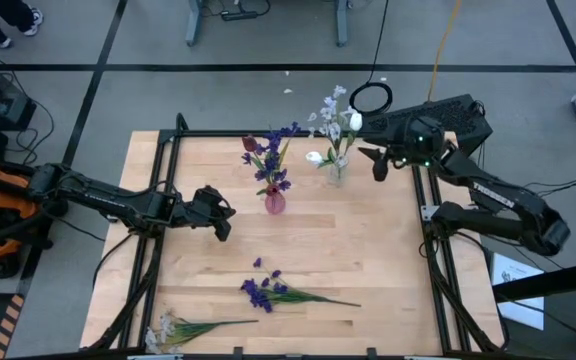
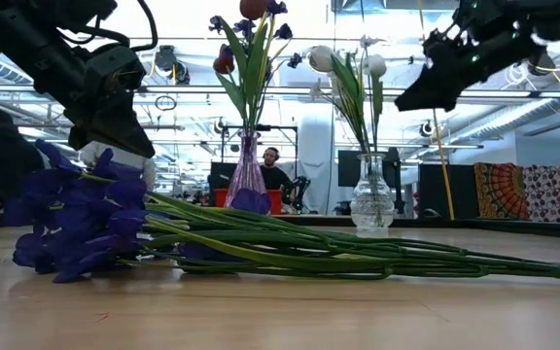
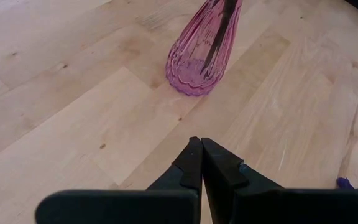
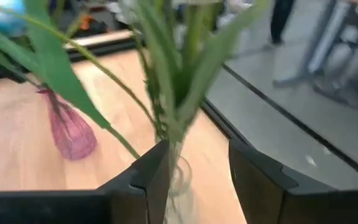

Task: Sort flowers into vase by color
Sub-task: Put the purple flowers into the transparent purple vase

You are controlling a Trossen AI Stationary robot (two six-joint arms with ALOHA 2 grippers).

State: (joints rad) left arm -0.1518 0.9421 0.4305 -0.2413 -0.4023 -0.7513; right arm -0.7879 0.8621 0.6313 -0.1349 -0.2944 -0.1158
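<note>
Flowers [image 1: 333, 135] stood upright in the clear vase [image 1: 335, 172].
Right gripper [image 1: 379, 163] beside that vase, fingers spread, empty; left gripper [image 1: 222, 214] pressed shut.

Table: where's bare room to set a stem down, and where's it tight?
Free: the wide strip of table between the pink vase and the purple flowers lying near the front, out to the right edge. Also the back-left corner. Tight: around the clear vase, where the right end effector hangs open, and the front-left, with the white spray.
</note>
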